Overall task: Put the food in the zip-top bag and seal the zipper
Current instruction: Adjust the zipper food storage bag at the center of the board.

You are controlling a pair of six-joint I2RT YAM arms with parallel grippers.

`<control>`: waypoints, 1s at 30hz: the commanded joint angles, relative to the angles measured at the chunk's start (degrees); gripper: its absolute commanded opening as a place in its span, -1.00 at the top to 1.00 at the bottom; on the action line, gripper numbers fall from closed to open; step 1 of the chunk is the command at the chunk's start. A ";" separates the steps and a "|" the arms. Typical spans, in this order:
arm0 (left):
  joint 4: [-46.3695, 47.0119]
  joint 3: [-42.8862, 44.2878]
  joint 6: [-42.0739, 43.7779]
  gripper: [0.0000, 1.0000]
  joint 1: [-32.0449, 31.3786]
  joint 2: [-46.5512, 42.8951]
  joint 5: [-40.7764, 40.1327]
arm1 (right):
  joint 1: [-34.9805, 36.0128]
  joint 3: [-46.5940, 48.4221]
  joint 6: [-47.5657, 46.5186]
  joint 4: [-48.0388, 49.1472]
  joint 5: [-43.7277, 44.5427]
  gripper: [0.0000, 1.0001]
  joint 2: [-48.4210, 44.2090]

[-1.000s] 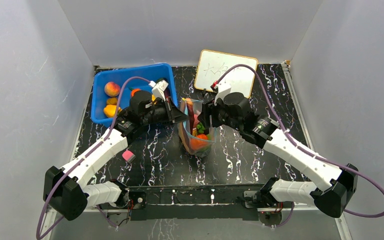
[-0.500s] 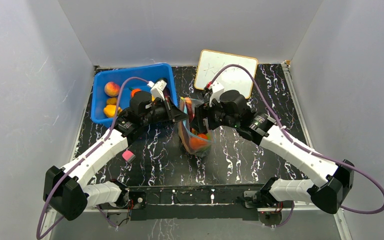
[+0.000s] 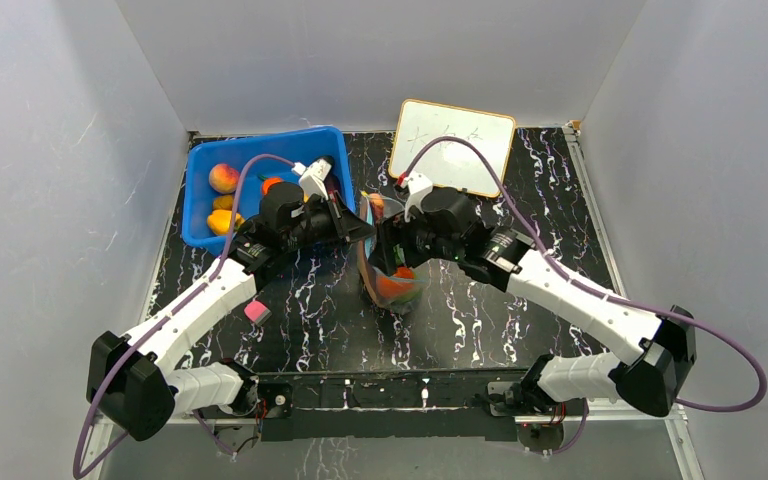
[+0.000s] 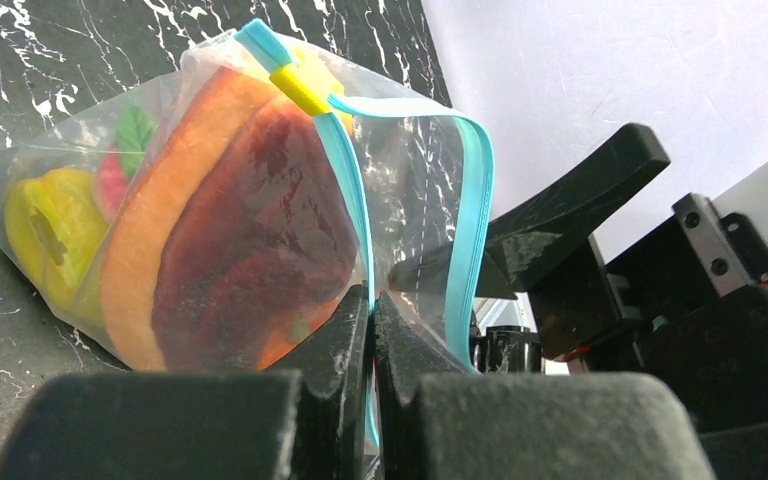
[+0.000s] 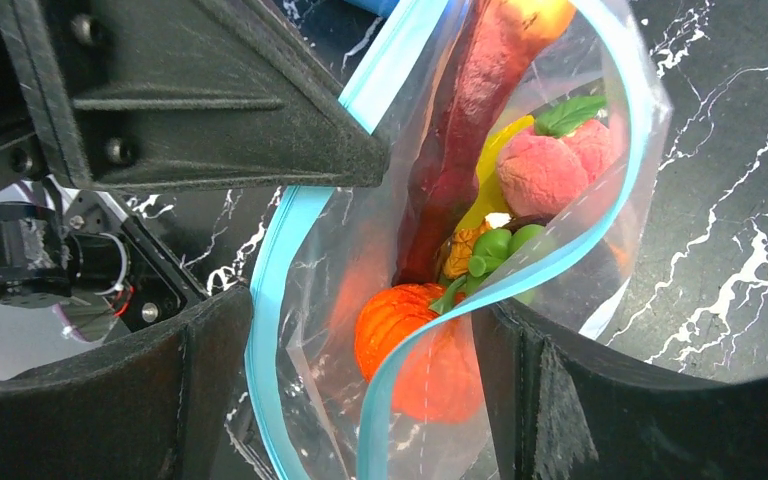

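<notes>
The zip-top bag (image 3: 392, 275) stands mid-table, its mouth open. It holds an orange-and-dark-red slice (image 4: 230, 230), a yellow piece (image 4: 45, 225), a peach (image 5: 550, 160) and an orange pumpkin (image 5: 410, 340). My left gripper (image 3: 363, 232) is shut on the bag's near mouth edge, pinching the blue-teal zipper (image 4: 470, 230) strip between its jaws (image 4: 372, 310). A yellow slider (image 4: 300, 88) sits at the strip's end. My right gripper (image 5: 360, 390) is open, its fingers (image 5: 600, 400) straddling both zipper (image 5: 280, 260) strips of the mouth.
A blue bin (image 3: 260, 160) at the back left holds a peach (image 3: 224, 177) and yellow-orange pieces (image 3: 222, 220). A whiteboard (image 3: 452, 145) leans at the back. A small pink cube (image 3: 257, 312) lies left of the bag.
My right gripper has shifted slightly left at the bag's mouth and opened wider. My left gripper has kept its hold; the bag has barely shifted.
</notes>
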 commanded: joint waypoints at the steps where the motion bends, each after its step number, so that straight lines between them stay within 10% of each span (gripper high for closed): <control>1: 4.33 0.60 -0.84 1.00 -0.22 -1.15 -0.59 | 1.91 3.60 -1.07 0.05 6.16 -0.56 1.02; 30: 4.52 0.82 -2.61 1.00 -0.30 -1.02 -2.15 | 5.89 9.10 3.98 -5.71 18.18 -0.40 6.81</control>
